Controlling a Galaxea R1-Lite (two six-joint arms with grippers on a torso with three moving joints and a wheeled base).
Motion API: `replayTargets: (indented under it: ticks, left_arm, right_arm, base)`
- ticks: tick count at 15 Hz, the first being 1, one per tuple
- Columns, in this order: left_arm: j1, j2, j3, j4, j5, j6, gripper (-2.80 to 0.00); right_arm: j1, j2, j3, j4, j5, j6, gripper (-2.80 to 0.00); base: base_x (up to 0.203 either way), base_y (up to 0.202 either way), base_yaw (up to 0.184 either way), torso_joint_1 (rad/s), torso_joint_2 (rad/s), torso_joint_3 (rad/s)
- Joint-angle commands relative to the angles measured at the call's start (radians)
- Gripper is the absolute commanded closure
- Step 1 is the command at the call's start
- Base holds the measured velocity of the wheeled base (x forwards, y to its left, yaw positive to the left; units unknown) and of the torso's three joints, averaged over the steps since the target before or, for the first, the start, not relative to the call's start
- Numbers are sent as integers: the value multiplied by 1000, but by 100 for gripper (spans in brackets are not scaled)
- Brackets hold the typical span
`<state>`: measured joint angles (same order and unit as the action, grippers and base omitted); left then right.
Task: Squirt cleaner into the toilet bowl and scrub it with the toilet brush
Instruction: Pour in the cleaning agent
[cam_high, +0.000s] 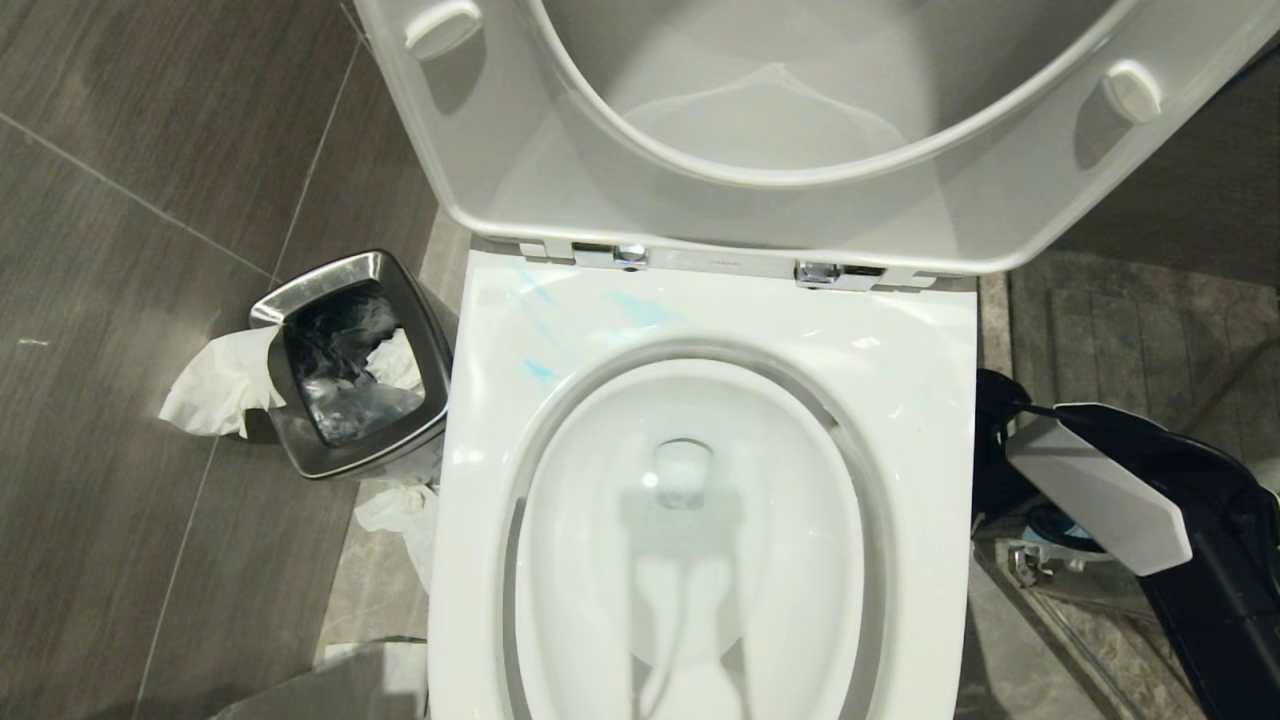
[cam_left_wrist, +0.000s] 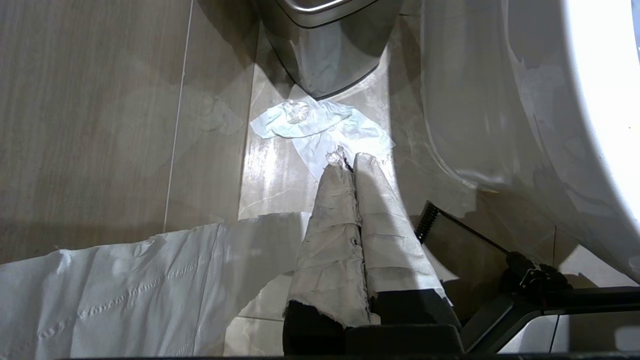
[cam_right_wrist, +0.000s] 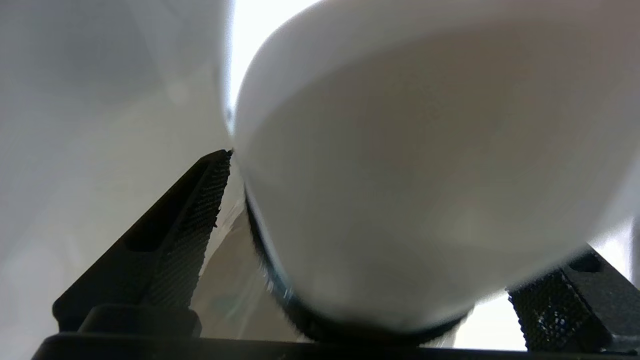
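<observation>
Glossy white ceramic fills the head view: the toilet bowl (cam_high: 900, 400) stands with its seat (cam_high: 720, 215) raised. Faint turquoise streaks of cleaner (cam_high: 540, 370) lie on the broad rim behind the basin, so the squirting looks done and the scrubbing not.

The toilet brush is not clearly in view. The right arm (cam_high: 1100, 490) reaches low beside the bowl. The right gripper (cam_right_wrist: 385, 220) has its fingers spread wide around a pale rounded thing, too close to name; it may be the handle's end.

By my judgement the brush is light, with a stiff plastic handle that is smooth enough to twist in the pads. It is best taken high on the shaft, near the flattened end, well away from the bristles.

The left gripper (cam_left_wrist: 348, 162), fingers wrapped in white and pressed together, hangs idle over the floor.

Grey tiles (cam_high: 120, 250) surround the toilet. A steel-rimmed waste bin (cam_high: 330, 270) and loose tissue (cam_high: 215, 385) crowd its left side.
</observation>
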<state>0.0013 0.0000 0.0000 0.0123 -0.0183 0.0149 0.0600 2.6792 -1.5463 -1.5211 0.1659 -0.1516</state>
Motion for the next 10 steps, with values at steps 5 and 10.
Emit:
replayTargets:
  ticks: [5, 10]
  left_arm:
    - [-1, 0, 2, 0, 0, 0, 0]
    - [-1, 2, 2, 0, 0, 0, 0]
  right_arm:
    - [1, 27, -54, -9, 21, -13, -280]
    - [3, 33, -79, -9, 61, -13, -280]
  base:
    - [0, 0, 0, 0, 0, 0]
    - [0, 0, 0, 0, 0, 0]
